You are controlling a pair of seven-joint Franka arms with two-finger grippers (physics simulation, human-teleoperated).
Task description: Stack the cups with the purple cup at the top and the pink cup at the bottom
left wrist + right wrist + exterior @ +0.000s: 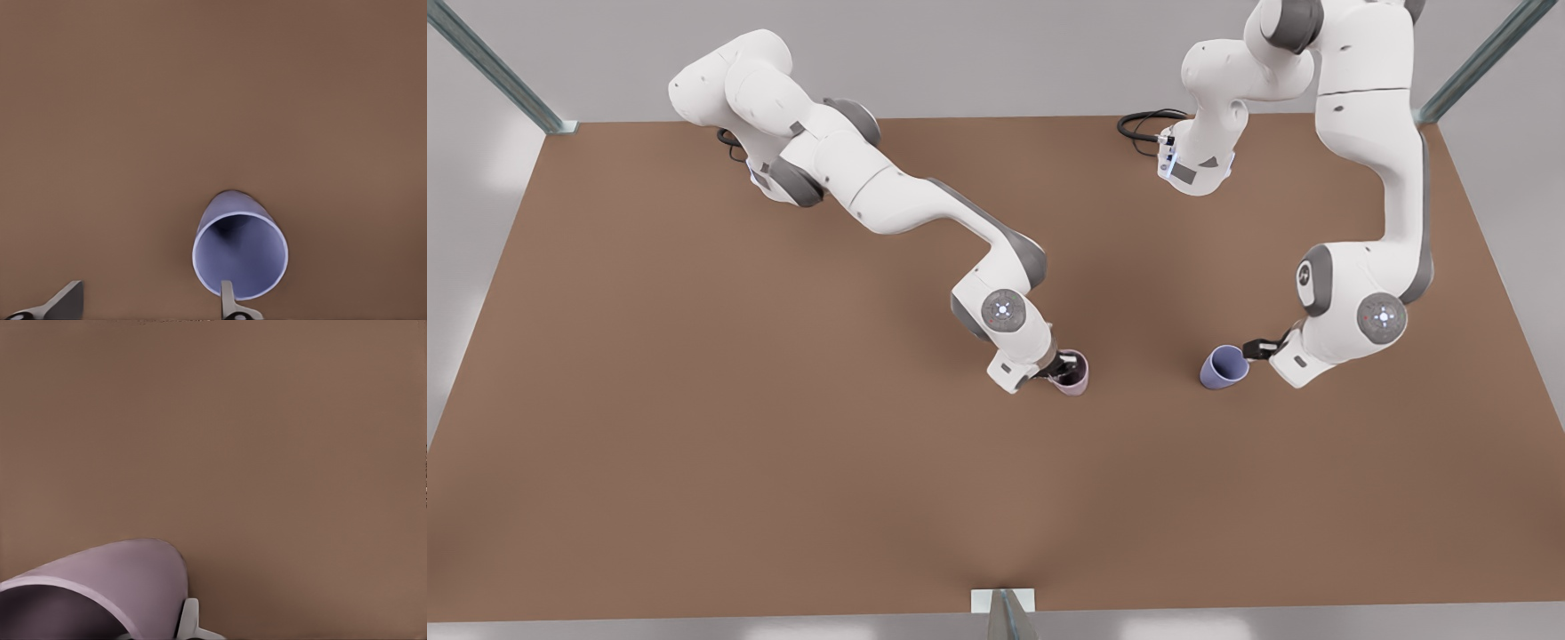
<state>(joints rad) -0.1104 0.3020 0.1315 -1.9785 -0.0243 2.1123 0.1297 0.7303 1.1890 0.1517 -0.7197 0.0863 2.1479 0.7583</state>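
Table (694,444): brown, flat, carrying both cups near its middle, well apart from each other.

Pink cup (1073,377): mouth up, slightly tilted, toward the front view's left of the pair. In the right wrist view the pink cup (113,587) sits close, with one finger (189,620) against its outer wall.

Right claw (1060,366): at the pink cup's rim, one finger inside and one outside, clenched on the wall.

Purple cup (1224,367): toward the front view's right, upright, its mouth up. In the left wrist view the purple cup (240,253) shows its open mouth.

Left claw (1261,348): just beside the purple cup's rim. In the left wrist view one finger (227,301) meets the rim and the other stands well off; released, gripping nothing.
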